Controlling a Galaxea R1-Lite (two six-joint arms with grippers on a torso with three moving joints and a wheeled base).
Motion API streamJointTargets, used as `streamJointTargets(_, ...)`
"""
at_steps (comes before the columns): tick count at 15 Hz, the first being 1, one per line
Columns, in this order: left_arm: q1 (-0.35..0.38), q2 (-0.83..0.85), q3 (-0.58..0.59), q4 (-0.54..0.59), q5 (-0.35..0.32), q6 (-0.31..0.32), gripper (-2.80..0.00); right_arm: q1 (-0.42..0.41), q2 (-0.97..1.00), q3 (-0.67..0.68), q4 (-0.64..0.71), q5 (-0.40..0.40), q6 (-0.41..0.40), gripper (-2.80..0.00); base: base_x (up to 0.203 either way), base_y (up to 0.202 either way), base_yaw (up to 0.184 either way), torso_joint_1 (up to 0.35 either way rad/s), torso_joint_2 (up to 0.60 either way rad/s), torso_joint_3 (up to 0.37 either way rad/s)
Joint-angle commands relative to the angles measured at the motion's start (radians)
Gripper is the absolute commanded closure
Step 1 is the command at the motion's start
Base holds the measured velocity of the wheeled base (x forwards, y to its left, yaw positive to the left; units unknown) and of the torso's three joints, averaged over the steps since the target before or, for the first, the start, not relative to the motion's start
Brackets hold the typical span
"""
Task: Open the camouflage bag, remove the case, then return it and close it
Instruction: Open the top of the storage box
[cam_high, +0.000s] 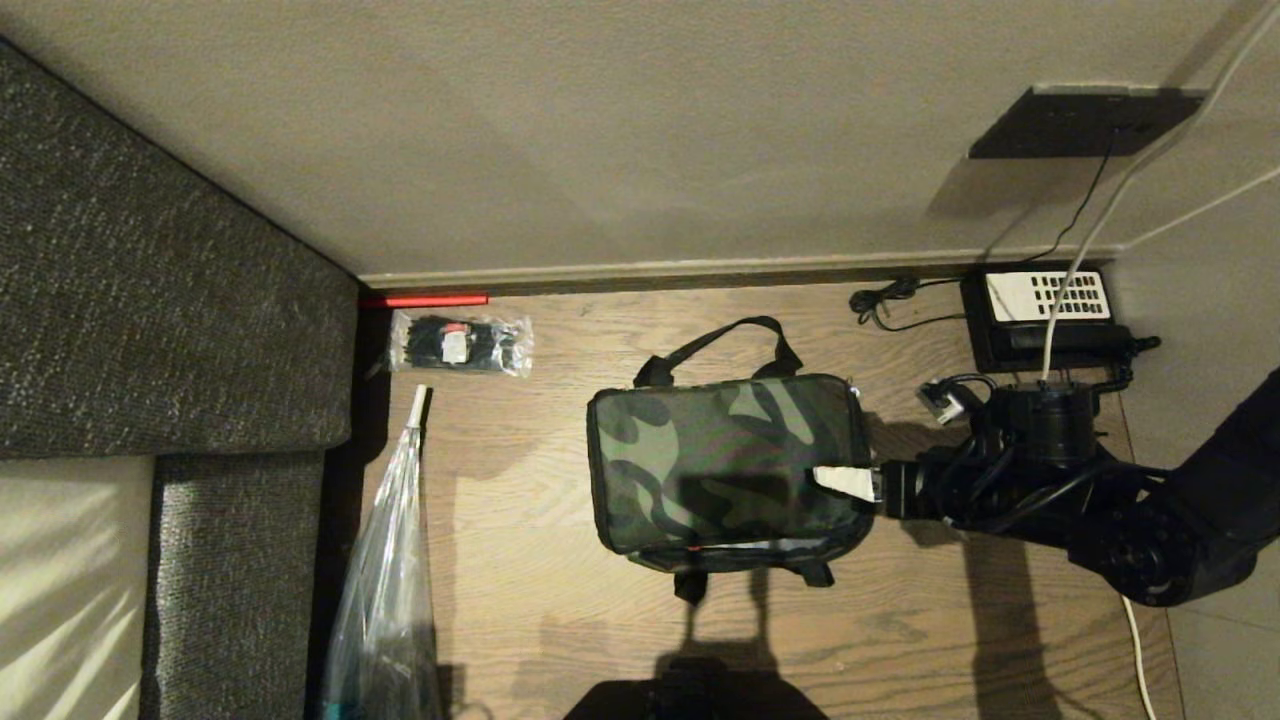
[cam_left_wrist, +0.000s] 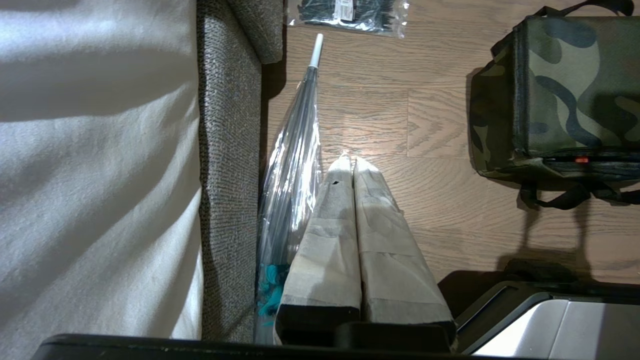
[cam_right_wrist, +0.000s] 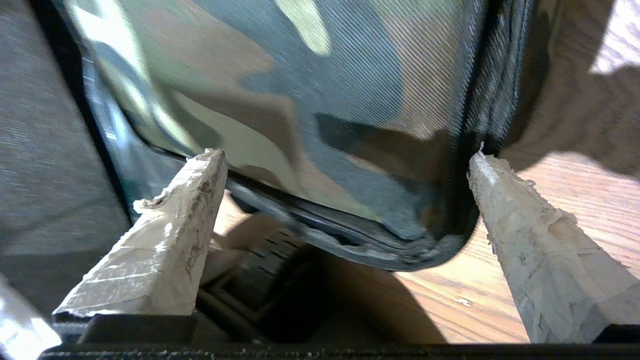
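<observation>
The camouflage bag (cam_high: 725, 465) lies flat on the wooden floor (cam_high: 560, 620), its lid down and its black strap handles sticking out at the far and near sides. My right gripper (cam_high: 850, 481) is at the bag's right end, level with its front half. In the right wrist view that gripper (cam_right_wrist: 347, 156) stands open, its taped fingers (cam_right_wrist: 175, 240) spread wide on either side of a corner of the bag (cam_right_wrist: 300, 75) and holding nothing. The case is hidden. My left gripper (cam_left_wrist: 351, 161) is shut and empty, parked well left of the bag (cam_left_wrist: 570, 85).
A clear packet of black ties (cam_high: 460, 343) lies at the back left. A black telephone (cam_high: 1045, 310) and cables (cam_high: 890, 300) sit at the back right, close behind my right arm. A plastic-wrapped umbrella (cam_high: 385, 580) leans along the grey sofa (cam_high: 150, 300) at the left.
</observation>
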Motion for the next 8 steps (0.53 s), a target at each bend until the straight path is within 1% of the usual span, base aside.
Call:
streamJointTargets(1, 0.000, 0.000, 0.003, 0.000, 0.000, 0.000, 0.00, 0.000, 0.052, -0.003, -0.016, -0.025, -0.030, -2.80, 0.000, 0.000, 0.000, 0.000, 0.00, 0.000)
streamJointTargets(5, 0.000, 0.000, 0.003, 0.000, 0.000, 0.000, 0.00, 0.002, 0.076, -0.003, -0.018, -0.034, -0.033, -2.80, 0.000, 0.000, 0.000, 0.000, 0.00, 0.000)
streamJointTargets(7, 0.000, 0.000, 0.003, 0.000, 0.000, 0.000, 0.00, 0.016, 0.074, -0.005, -0.009, -0.032, -0.004, -2.80, 0.000, 0.000, 0.000, 0.000, 0.00, 0.000)
streamJointTargets(8, 0.000, 0.000, 0.003, 0.000, 0.000, 0.000, 0.00, 0.028, 0.071, -0.006, -0.011, -0.033, 0.041, -2.80, 0.000, 0.000, 0.000, 0.000, 0.00, 0.000)
